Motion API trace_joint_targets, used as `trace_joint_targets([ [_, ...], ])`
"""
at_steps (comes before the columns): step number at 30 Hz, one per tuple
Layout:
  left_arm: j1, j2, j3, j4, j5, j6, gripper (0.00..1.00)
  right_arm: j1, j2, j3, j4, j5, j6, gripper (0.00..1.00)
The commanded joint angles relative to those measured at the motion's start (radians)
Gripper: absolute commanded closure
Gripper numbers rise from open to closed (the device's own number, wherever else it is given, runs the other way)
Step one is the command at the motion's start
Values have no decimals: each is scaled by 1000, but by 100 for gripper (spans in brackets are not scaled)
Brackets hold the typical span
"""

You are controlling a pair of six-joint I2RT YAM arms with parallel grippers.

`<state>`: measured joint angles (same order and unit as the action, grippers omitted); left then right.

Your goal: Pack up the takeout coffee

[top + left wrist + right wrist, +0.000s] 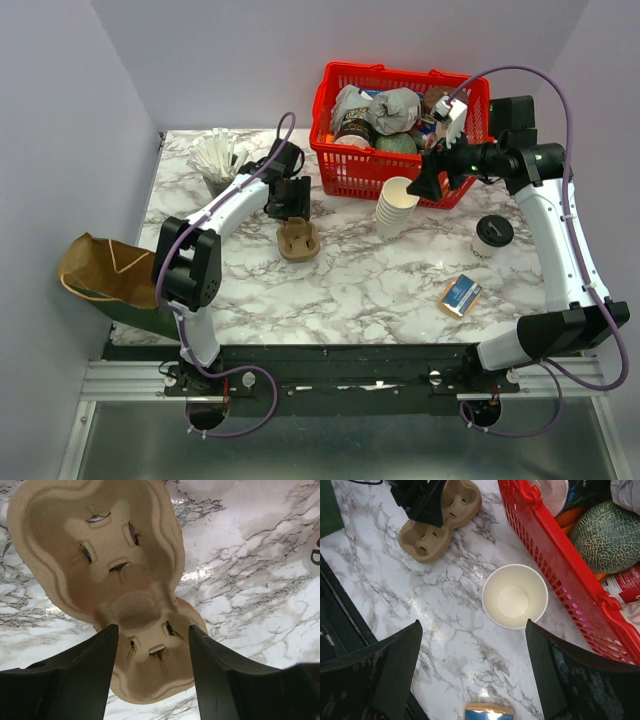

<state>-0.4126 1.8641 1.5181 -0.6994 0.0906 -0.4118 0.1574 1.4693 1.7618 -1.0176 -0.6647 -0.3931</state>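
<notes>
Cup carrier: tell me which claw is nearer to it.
Left. The left claw hangs directly over one end of the cup carrier; the right claw hovers farther off, above the paper cup stack.

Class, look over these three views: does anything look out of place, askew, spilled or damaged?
The brown paper bag stands open on the table's left front corner. Nothing looks spilled: the cup carrier lies flat and the lidded coffee cup stands upright.
</notes>
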Motion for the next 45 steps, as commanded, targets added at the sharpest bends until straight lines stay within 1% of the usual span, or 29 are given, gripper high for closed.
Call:
trace_joint_targets([
  [1, -2, 13, 37, -25, -48, -30, 34, 4, -30, -21, 7, 17, -13, 8],
  [10, -3, 32, 54, -29, -64, -45, 38, 4, -41, -41, 11, 24, -18, 8],
  [25, -8, 47, 48, -38, -75, -58, 38, 4, -30, -41, 16, 25, -21, 8],
  [31, -8, 49, 54, -45, -83, -58, 40, 2, -27, -36, 14, 27, -21, 8],
  [45, -9, 63, 63, -46, -83, -58, 41, 4, -32, -47, 19, 30, -27, 7],
])
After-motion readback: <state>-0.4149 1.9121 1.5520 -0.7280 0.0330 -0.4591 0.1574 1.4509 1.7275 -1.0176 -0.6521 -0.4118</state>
